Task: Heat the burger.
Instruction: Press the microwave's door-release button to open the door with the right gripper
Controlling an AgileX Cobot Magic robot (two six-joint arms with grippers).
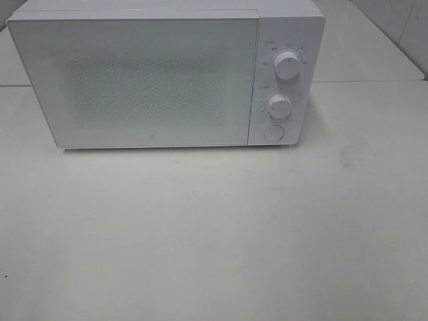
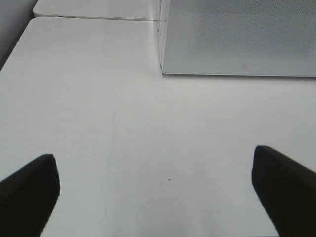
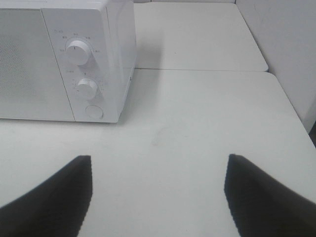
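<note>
A white table [image 1: 214, 234] is seen with a microwave [image 1: 154, 73] at its far side, its door [image 1: 134, 80] shut and no gripper at the knobs [image 1: 287, 65] or button [image 1: 273, 132] on its right. The burger is found in no view, and whether it lies behind the door cannot be told, so little of the task can be judged done. The left gripper [image 2: 154, 165] and right gripper [image 3: 159, 165] are spread wide over the near table, nothing held.

Bright, even, washed-out light, soft shadow under the microwave [image 1: 154, 80]; faint sheen on table [image 1: 214, 234], slightly hazy
</note>
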